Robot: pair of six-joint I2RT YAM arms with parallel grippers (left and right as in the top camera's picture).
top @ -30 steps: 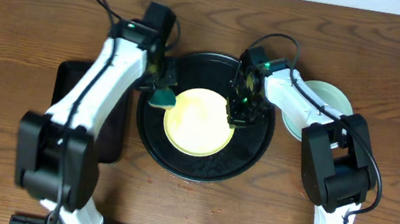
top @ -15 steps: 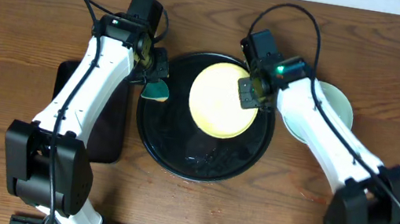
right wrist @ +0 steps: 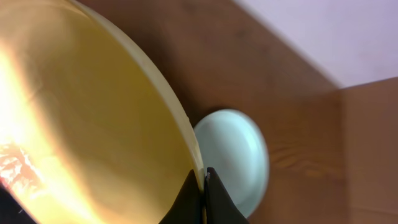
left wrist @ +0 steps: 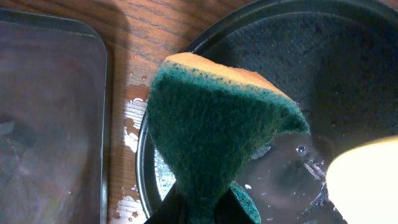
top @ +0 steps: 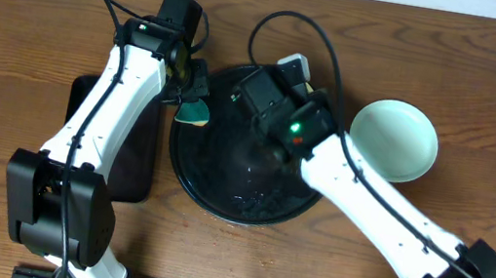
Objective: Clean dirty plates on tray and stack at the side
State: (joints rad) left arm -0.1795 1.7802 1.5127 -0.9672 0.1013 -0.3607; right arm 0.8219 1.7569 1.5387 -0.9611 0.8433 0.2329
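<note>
My right gripper (right wrist: pixel 204 177) is shut on the rim of the pale yellow plate (right wrist: pixel 81 124) and holds it tilted on edge above the round black tray (top: pixel 214 168). In the overhead view the raised right arm (top: pixel 286 115) hides most of that plate. Its edge shows in the left wrist view (left wrist: pixel 367 180). A light mint plate (top: pixel 394 139) lies on the table right of the tray and also shows in the right wrist view (right wrist: pixel 233 155). My left gripper (top: pixel 194 114) is shut on a green and yellow sponge (left wrist: pixel 217 124) over the tray's left rim (left wrist: pixel 144 162).
A smaller rectangular black tray (top: pixel 140 167) lies left of the round tray, partly under the left arm; it fills the left of the left wrist view (left wrist: pixel 50 124). Water drops wet the wood between the two trays (left wrist: pixel 134 115) and the round tray's floor.
The right gripper has lifted the yellow plate off the tray and tipped it on edge, the arm rising toward the camera. The left gripper kept the sponge at the tray's left rim.
</note>
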